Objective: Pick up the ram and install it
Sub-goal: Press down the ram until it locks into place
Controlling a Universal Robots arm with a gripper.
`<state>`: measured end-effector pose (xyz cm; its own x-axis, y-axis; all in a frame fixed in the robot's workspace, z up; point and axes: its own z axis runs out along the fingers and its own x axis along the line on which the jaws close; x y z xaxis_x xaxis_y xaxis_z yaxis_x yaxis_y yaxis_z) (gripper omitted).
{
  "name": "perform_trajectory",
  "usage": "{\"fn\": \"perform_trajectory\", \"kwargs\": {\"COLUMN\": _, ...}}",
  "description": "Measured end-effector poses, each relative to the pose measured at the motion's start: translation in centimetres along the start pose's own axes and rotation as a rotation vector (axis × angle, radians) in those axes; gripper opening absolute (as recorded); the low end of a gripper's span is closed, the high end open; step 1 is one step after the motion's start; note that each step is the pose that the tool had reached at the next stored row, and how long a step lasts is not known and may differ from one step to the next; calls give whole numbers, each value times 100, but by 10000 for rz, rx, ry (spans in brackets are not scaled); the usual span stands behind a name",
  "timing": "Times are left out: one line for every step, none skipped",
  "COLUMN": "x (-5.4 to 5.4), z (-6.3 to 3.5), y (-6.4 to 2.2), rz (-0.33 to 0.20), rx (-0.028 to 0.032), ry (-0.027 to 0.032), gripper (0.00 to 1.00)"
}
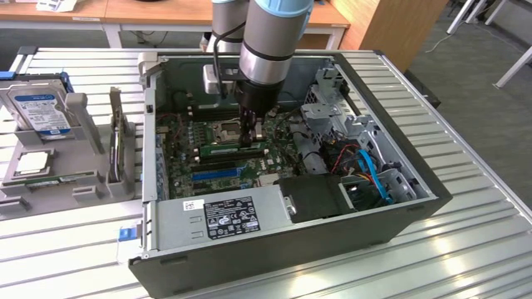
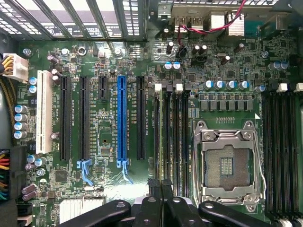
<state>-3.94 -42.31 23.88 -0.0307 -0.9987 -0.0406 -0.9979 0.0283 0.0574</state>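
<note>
Your gripper [image 1: 248, 138] stands fingers-down inside the open computer case [image 1: 399, 218], its fingers pressed close on the top edge of the ram [image 1: 234, 149], a thin green stick with a pale label held on edge over the motherboard [image 1: 187, 140]. In the wrist view the black fingers [image 2: 156, 208] meet at the end of the memory slots [image 2: 169, 137] just beside the bare processor socket [image 2: 227, 163], and the stick runs away from them as a thin line in that bank of slots; whether it is fully seated you cannot tell.

The arm [image 1: 270, 37] comes straight down from above, a grey-and-blue column with a cable along its side, wrist vertical over the middle of the board.

Around the gripper lie a blue expansion slot [image 2: 122, 118], black slots beside it and a white one [image 2: 44, 111] further off. The power supply [image 1: 224, 215], with its black label, sits at the near wall of the case, and red and blue cables [image 1: 365, 168] bunch toward the exterior view's right.

The case lies on its side on a ribbed metal table [image 1: 465, 249]. At the exterior view's left, a grey holder [image 1: 50, 174] carries a hard drive [image 1: 37, 109] and an upright expansion card [image 1: 116, 140]. Behind stand wooden desks [image 1: 149, 12] on a grey floor [image 1: 482, 93].
</note>
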Motion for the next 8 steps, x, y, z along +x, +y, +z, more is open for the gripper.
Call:
{"fn": "perform_trajectory", "kwargs": {"x": 0, "z": 0, "y": 0, "rz": 0, "rx": 0, "ry": 0, "gripper": 12}}
{"fn": "perform_trajectory", "kwargs": {"x": 0, "z": 1, "y": 0, "rz": 0, "rx": -1, "ry": 2, "gripper": 12}}
{"fn": "perform_trajectory", "kwargs": {"x": 0, "z": 4, "y": -1, "rz": 0, "rx": 0, "ry": -1, "gripper": 12}}
{"fn": "perform_trajectory", "kwargs": {"x": 0, "z": 8, "y": -1, "rz": 0, "rx": 0, "ry": -1, "gripper": 12}}
{"fn": "perform_trajectory", "kwargs": {"x": 0, "z": 9, "y": -1, "rz": 0, "rx": -1, "ry": 2, "gripper": 12}}
{"fn": "perform_trajectory", "kwargs": {"x": 0, "z": 12, "y": -1, "rz": 0, "rx": 0, "ry": 0, "gripper": 12}}
{"fn": "perform_trajectory", "kwargs": {"x": 1, "z": 16, "y": -1, "rz": -1, "rx": 1, "ry": -1, "gripper": 12}}
{"fn": "perform_trajectory", "kwargs": {"x": 1, "z": 18, "y": -1, "rz": 0, "rx": 0, "ry": 0, "gripper": 12}}
